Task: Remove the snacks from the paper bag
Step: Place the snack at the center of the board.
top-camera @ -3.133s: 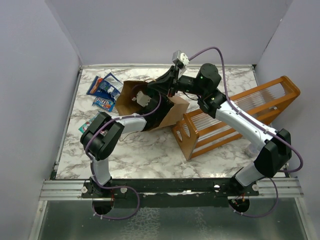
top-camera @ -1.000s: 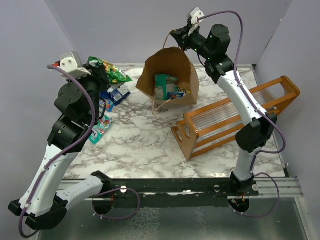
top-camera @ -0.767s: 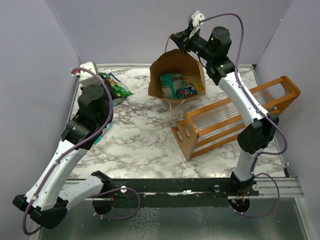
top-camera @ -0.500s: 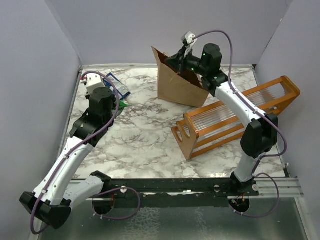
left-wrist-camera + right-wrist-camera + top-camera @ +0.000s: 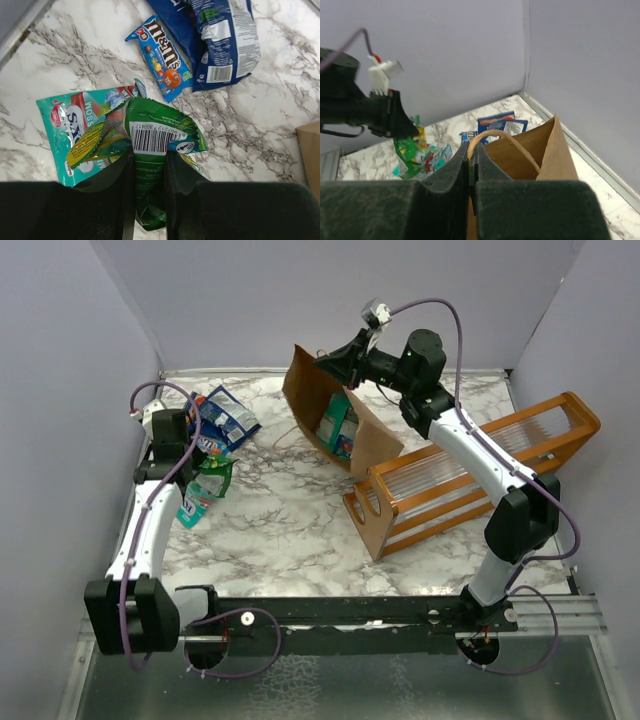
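The brown paper bag (image 5: 372,440) hangs tilted at the back centre, its mouth turned toward the left. A teal snack packet (image 5: 337,428) shows inside it. My right gripper (image 5: 335,359) is shut on the bag's loop handle (image 5: 512,141), pinched at the fingertips of the right gripper (image 5: 470,151). At the left, my left gripper (image 5: 205,472) is shut on a green snack packet (image 5: 159,133), low over the marble. Under that packet lies a teal packet (image 5: 64,120). A small blue candy packet (image 5: 165,57) and a larger blue packet (image 5: 227,37) lie just beyond.
An orange wooden rack (image 5: 470,475) with clear slats stands right of the bag, almost touching it. Grey walls close in the table at the left, back and right. The bag's corner (image 5: 311,150) shows at the right edge of the left wrist view.
My left arm has swung down and left, bringing the green packet low beside the other packets. My right gripper has tilted the bag, so its mouth and contents show again.
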`<state>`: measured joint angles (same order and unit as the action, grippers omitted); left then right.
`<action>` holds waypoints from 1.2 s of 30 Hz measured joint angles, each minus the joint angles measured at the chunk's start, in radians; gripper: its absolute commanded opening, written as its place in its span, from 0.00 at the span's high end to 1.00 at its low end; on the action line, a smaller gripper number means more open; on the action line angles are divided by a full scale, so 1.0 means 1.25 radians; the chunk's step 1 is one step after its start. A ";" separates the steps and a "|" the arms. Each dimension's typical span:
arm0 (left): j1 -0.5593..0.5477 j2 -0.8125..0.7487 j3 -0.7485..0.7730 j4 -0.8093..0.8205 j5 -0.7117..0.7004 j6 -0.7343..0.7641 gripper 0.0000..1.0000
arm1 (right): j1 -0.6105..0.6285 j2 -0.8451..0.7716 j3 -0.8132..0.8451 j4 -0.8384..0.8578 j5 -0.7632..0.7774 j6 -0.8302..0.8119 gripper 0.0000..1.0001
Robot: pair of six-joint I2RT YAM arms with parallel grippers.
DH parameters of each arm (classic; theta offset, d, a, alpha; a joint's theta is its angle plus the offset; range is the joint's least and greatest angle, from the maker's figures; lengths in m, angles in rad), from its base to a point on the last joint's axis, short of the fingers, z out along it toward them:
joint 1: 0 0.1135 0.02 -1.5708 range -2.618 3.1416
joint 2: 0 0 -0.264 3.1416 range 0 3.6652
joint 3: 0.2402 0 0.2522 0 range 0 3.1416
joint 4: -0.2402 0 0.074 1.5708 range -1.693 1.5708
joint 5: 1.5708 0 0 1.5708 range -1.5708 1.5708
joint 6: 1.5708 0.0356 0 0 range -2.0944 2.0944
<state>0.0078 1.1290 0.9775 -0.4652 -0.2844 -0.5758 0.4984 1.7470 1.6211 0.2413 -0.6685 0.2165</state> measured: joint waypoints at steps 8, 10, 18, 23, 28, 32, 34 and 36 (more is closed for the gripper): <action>0.108 0.182 0.006 0.131 0.218 -0.017 1.00 | 0.000 0.008 0.079 0.017 -0.027 0.040 0.98; 0.110 0.213 0.012 0.181 0.257 -0.018 0.98 | 0.001 0.009 0.079 0.017 -0.037 0.042 0.98; 0.166 0.335 0.066 0.304 0.355 -0.023 0.53 | 0.004 0.028 0.076 0.013 -0.092 0.020 0.98; 0.192 0.369 0.066 0.292 0.357 -0.014 0.01 | 0.004 0.028 0.077 -0.008 -0.081 -0.026 0.98; 0.193 0.335 0.062 0.283 0.368 -0.007 0.01 | 0.003 0.040 0.126 -0.073 -0.016 -0.073 0.98; 0.193 0.259 0.048 0.268 0.387 -0.008 0.01 | -0.013 0.091 0.248 -0.130 0.019 -0.110 0.98; 0.193 0.208 0.035 0.265 0.403 -0.011 0.01 | -0.034 0.117 0.299 -0.148 0.026 -0.126 0.98; 0.192 0.159 0.015 0.266 0.423 -0.014 0.01 | -0.063 0.149 0.356 -0.162 0.025 -0.140 0.98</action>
<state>0.2481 1.3277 0.9966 -0.1322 0.2440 -0.5938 0.4191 1.9335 2.0659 0.0391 -0.6369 0.0418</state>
